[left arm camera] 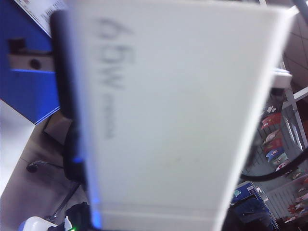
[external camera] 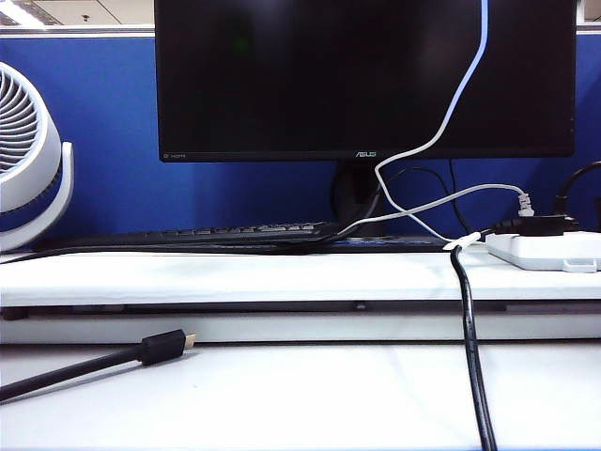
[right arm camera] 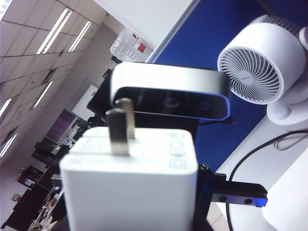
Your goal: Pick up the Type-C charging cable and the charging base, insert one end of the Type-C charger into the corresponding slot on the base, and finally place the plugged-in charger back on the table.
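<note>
Charging base [right arm camera: 130,178], white, boxy, pronged, marked 65W, is grasped aloft by right hand [right arm camera: 131,214]; left hand is clenched close by.

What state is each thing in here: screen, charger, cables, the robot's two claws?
monitor: dark, off.
charging base: gripped by the right gripper, prongs folded out.
right gripper: shut on the charging base, outside the exterior view.
left gripper: shut, close beside the charging base.
black cable: unplugged, lying on the table.
power strip: black plug inserted.
</note>
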`<move>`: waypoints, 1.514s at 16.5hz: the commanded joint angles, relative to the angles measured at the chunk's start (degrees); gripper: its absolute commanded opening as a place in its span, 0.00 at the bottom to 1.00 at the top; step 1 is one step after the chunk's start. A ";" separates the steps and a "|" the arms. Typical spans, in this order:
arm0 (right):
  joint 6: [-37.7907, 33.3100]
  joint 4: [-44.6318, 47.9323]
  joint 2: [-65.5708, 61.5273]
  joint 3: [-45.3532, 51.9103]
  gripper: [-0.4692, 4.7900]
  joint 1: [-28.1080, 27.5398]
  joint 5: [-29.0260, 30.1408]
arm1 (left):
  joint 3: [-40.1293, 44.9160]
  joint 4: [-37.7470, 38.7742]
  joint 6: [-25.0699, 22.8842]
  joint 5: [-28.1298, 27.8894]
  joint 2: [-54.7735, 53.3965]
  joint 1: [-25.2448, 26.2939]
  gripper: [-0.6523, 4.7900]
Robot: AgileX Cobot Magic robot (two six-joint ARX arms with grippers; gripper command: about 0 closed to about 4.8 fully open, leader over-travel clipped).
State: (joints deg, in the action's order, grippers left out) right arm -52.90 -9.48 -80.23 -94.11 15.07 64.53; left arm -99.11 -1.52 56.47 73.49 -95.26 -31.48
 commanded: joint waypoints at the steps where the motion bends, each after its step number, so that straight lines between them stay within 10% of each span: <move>1: -0.90 1.66 0.37 -0.44 0.26 0.09 0.37 | -0.13 -0.74 0.11 0.26 0.20 0.50 0.11; 25: 0.02 -1.46 0.20 -0.39 0.25 0.22 1.62 | -0.13 -0.72 2.10 0.92 0.17 0.66 0.11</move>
State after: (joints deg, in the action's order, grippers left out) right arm -52.51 -11.46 -80.29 -94.11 15.09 65.19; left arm -99.09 -1.23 58.57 74.24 -95.29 -30.94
